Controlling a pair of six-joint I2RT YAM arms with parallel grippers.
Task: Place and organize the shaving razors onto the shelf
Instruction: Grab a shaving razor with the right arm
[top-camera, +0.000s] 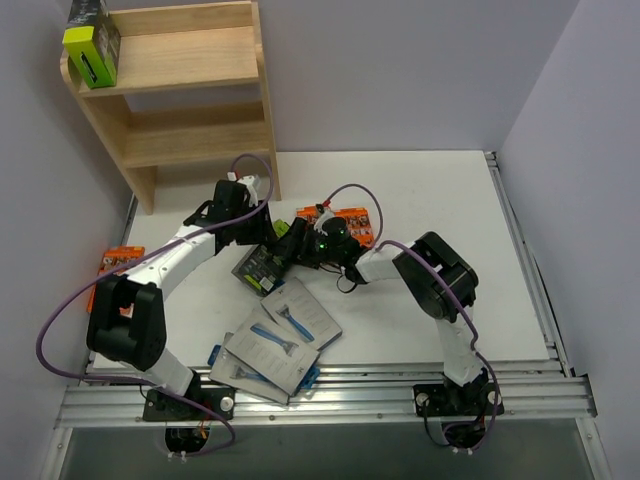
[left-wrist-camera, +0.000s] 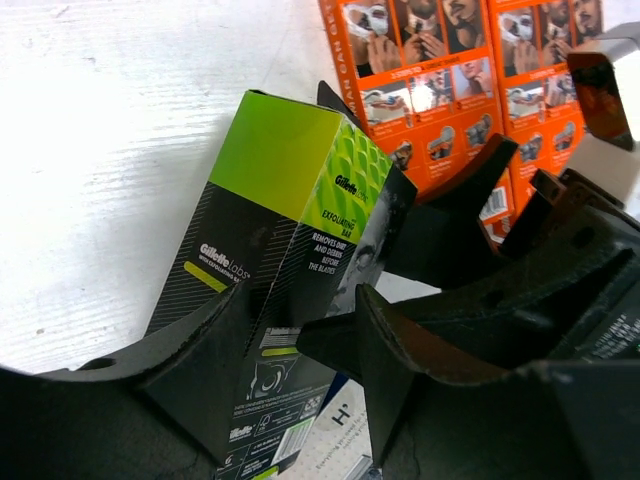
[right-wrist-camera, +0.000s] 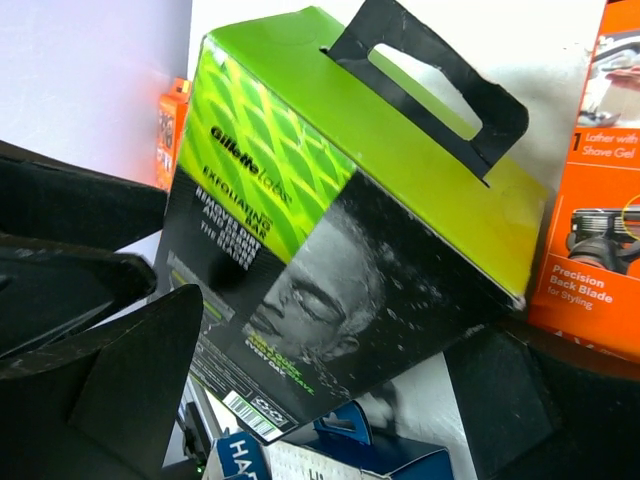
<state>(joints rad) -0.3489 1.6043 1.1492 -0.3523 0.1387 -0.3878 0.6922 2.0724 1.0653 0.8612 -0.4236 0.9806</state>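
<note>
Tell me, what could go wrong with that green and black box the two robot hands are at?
1. The left gripper and right gripper both crowd the tilted box. They might bump or tug against each other, and the box could slip out.
2. The grey cards lie close by, so a dropped box could knock them about.

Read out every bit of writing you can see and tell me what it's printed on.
"Gillette Labs": black and lime-green box.
"EXFOLIATING BAR": same box.
"REMOVES DIRT AND DEBRIS BEFORE THE BLADES": same box.
"Lather with Shave Gel": orange pack.
"Precision Back Blade for Styling": same pack.
The box's small print and the blue pack's label: too small or cut off.
</note>
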